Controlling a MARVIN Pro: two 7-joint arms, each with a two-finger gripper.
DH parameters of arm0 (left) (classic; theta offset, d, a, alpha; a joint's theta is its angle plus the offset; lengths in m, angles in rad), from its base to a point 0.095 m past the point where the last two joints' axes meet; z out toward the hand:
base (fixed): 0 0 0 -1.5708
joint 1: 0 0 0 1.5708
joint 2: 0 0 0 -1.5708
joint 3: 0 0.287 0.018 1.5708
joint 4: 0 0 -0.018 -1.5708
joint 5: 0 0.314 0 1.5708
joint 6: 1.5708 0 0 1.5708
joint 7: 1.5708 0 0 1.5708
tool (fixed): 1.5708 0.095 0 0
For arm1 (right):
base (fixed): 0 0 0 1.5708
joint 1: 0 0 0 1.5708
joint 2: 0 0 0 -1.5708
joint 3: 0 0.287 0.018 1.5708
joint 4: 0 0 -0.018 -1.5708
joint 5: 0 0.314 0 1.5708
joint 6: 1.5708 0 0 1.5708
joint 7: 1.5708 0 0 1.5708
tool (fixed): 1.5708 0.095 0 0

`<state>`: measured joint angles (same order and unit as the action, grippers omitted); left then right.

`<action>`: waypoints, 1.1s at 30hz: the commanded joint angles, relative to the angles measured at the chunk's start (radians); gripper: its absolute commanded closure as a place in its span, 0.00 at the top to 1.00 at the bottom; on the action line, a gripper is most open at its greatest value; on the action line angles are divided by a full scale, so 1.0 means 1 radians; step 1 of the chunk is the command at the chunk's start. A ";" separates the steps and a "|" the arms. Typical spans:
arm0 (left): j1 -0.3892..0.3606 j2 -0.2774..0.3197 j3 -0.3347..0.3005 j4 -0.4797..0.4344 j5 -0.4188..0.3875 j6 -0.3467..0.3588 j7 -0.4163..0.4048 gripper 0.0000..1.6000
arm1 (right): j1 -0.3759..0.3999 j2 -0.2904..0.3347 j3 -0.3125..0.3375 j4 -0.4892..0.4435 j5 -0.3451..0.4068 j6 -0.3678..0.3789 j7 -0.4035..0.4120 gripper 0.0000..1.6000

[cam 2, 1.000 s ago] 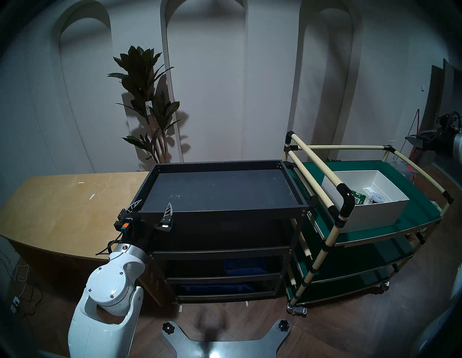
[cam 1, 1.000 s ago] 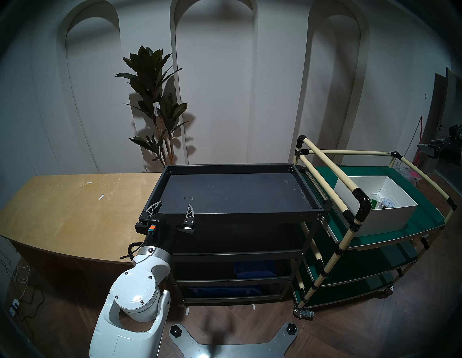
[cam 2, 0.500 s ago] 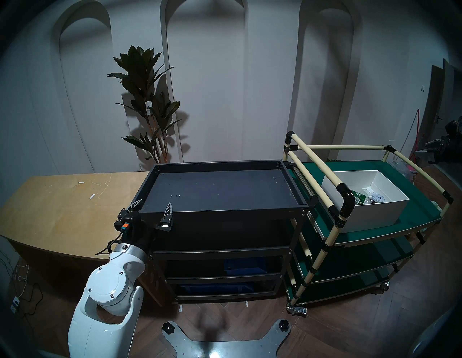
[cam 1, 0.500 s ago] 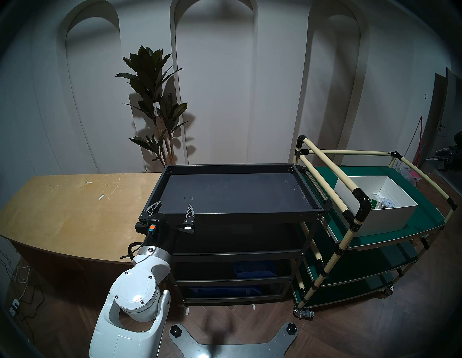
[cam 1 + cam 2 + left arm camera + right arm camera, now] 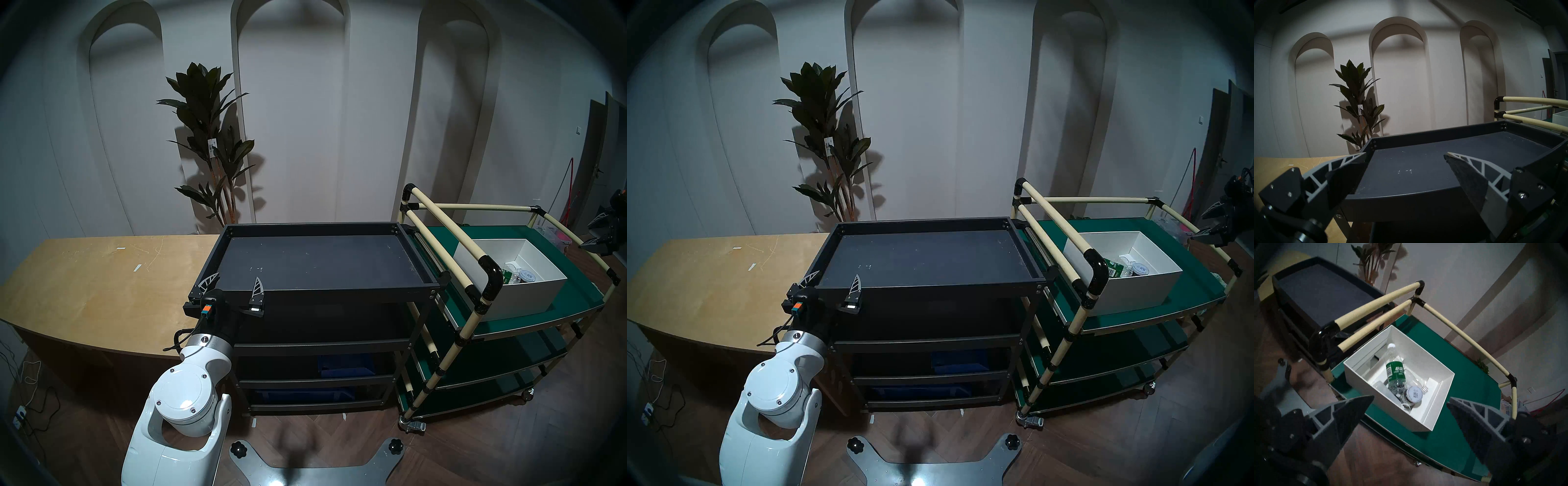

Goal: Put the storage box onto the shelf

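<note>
The white lidless storage box (image 5: 529, 295) stands on the top deck of the green cart, right of the black shelf (image 5: 319, 294). It holds a green-labelled bottle (image 5: 1395, 372) and a white-lidded jar (image 5: 1414, 394). The box (image 5: 1423, 351) fills the middle of the right wrist view. My right gripper (image 5: 584, 236) is open, hovering right of the box, above the cart's right rail. My left gripper (image 5: 237, 276) is open and empty at the front left corner of the shelf's bare top tray (image 5: 1423, 169).
The cart's cream pipe handles (image 5: 441, 234) run between the shelf and the box, above the box's left wall. A light wooden table (image 5: 101, 278) adjoins the shelf's left side. Blue bins (image 5: 346, 365) sit on lower shelf tiers. A potted plant (image 5: 210, 135) stands behind.
My right gripper has moved lower and closer to the cart, and has turned. The left arm, box and shelf have not moved.
</note>
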<state>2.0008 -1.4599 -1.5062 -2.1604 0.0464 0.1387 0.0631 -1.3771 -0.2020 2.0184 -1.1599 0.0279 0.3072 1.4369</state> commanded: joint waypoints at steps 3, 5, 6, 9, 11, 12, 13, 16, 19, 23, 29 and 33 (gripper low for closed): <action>-0.008 0.000 0.000 -0.015 -0.001 -0.005 0.000 1.00 | 0.003 0.056 -0.053 -0.046 -0.071 -0.101 0.028 1.00; -0.008 0.000 0.000 -0.015 -0.001 -0.005 0.001 1.00 | -0.002 0.059 -0.075 -0.047 -0.084 -0.119 0.030 1.00; -0.008 0.000 0.000 -0.014 0.000 -0.005 0.001 1.00 | -0.003 0.060 -0.083 -0.048 -0.090 -0.127 0.030 1.00; -0.009 0.000 0.001 -0.014 0.000 -0.005 0.001 1.00 | -0.005 0.064 -0.116 -0.051 -0.110 -0.157 0.032 1.00; -0.009 0.000 0.001 -0.013 0.000 -0.005 0.002 1.00 | -0.005 0.066 -0.135 -0.053 -0.122 -0.174 0.033 1.00; -0.009 0.001 0.001 -0.013 0.000 -0.005 0.002 1.00 | -0.006 0.067 -0.147 -0.053 -0.128 -0.183 0.033 1.00; -0.009 0.001 0.001 -0.013 0.000 -0.005 0.002 1.00 | -0.008 0.068 -0.159 -0.053 -0.133 -0.190 0.031 1.00; -0.009 0.001 0.001 -0.012 0.000 -0.005 0.002 1.00 | -0.009 0.071 -0.192 -0.056 -0.147 -0.213 0.027 1.00; -0.009 0.001 0.001 -0.011 0.000 -0.005 0.003 1.00 | -0.010 0.067 -0.220 -0.061 -0.155 -0.230 0.018 1.00; -0.010 0.002 0.001 -0.011 0.000 -0.005 0.004 1.00 | -0.003 0.050 -0.248 -0.065 -0.163 -0.241 -0.006 1.00; -0.009 0.002 0.002 -0.007 0.000 -0.005 0.005 1.00 | 0.025 0.009 -0.281 -0.062 -0.158 -0.214 -0.049 1.00; -0.010 0.003 0.002 -0.005 0.000 -0.005 0.005 1.00 | 0.044 -0.016 -0.300 -0.068 -0.158 -0.205 -0.074 1.00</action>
<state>1.9997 -1.4564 -1.5041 -2.1505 0.0466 0.1388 0.0684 -1.3717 -0.1898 1.7252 -1.2193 -0.1398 0.0801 1.4052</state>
